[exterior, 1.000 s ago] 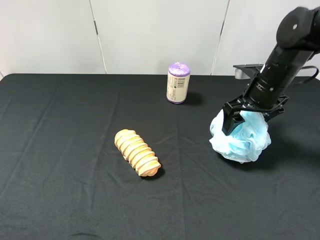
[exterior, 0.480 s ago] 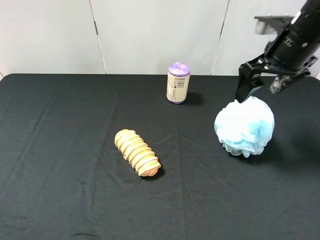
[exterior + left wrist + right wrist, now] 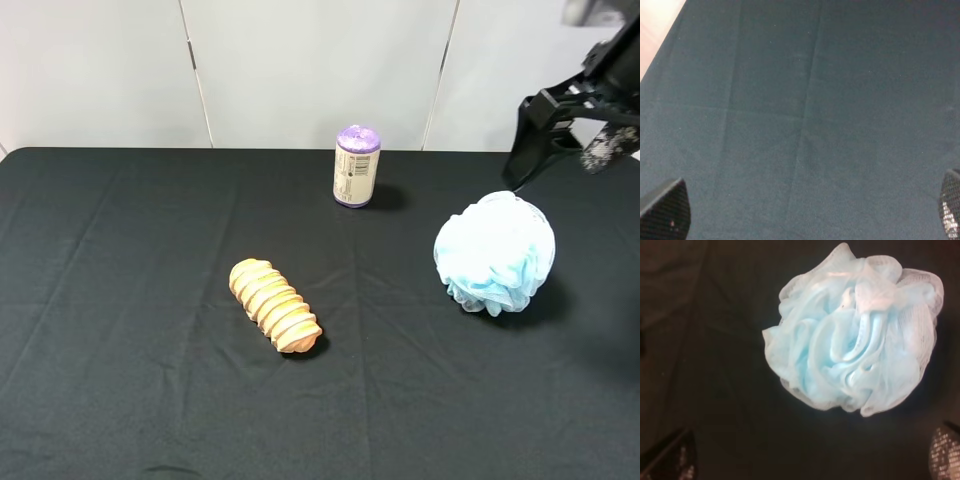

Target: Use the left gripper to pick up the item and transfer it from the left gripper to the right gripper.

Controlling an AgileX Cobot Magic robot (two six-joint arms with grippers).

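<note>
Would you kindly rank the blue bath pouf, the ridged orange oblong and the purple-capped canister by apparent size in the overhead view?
1. Blue bath pouf, clearly largest.
2. Ridged orange oblong.
3. Purple-capped canister, looking smallest, though it stands farther from the camera, so its gap to the oblong is uncertain.

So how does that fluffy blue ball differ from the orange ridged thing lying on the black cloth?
The blue ball is round, ruffled mesh and pale blue; the orange ridged thing is oblong, with crosswise ridges, tan-orange. The ball is the bulkier of the two and sits at the right of the overhead view, while the ridged thing lies diagonally near the middle. Both rest on the black cloth, and no gripper touches either.
</note>
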